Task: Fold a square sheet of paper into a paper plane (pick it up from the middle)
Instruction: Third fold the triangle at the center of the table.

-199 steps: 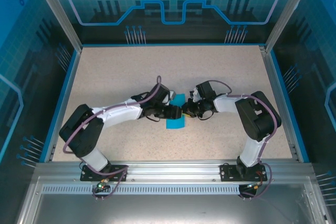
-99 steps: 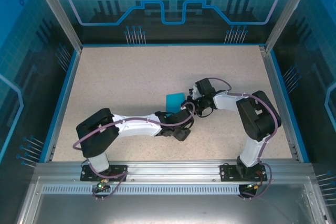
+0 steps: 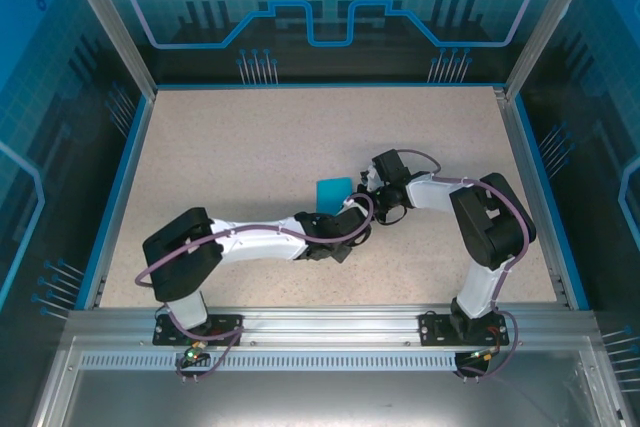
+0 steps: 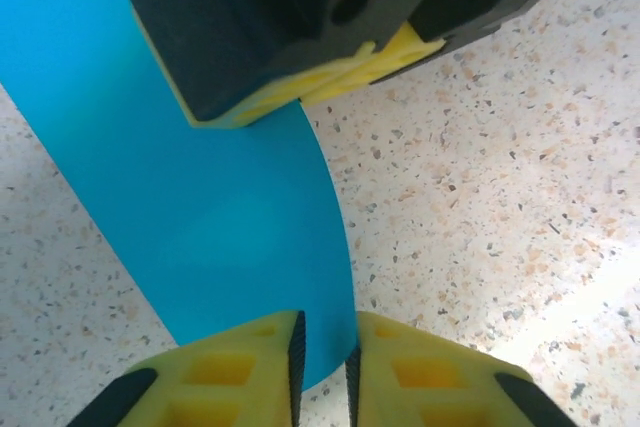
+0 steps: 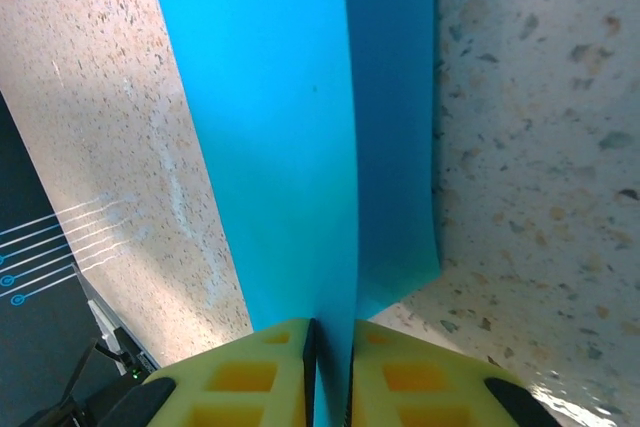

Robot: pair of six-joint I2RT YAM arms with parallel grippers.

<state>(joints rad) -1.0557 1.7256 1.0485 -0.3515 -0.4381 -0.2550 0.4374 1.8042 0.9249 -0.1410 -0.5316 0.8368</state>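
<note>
At the near edge of the table, the two arms are rising from their bases and bending in toward the middle. The left arm is stretching low across from the left, and the left gripper is sitting just nearer than its partner. In the left wrist view, the left gripper is closing around a lower corner of the square sheet of paper, its yellow fingers almost together with only the thin cyan edge between them. Just beyond, the right gripper is reaching in from the right. From the left wrist camera the right gripper is showing as a black block with yellow pads, clamping the sheet's farther part. In the right wrist view, the right gripper is squeezing the square sheet of paper, which is running away from the fingers as two overlapping blue layers standing off the speckled surface. From above, the square sheet of paper is lying near the table's centre, touching both grippers and extending to their far left. Farther on, bare tabletop is stretching to the blue back wall.
</note>
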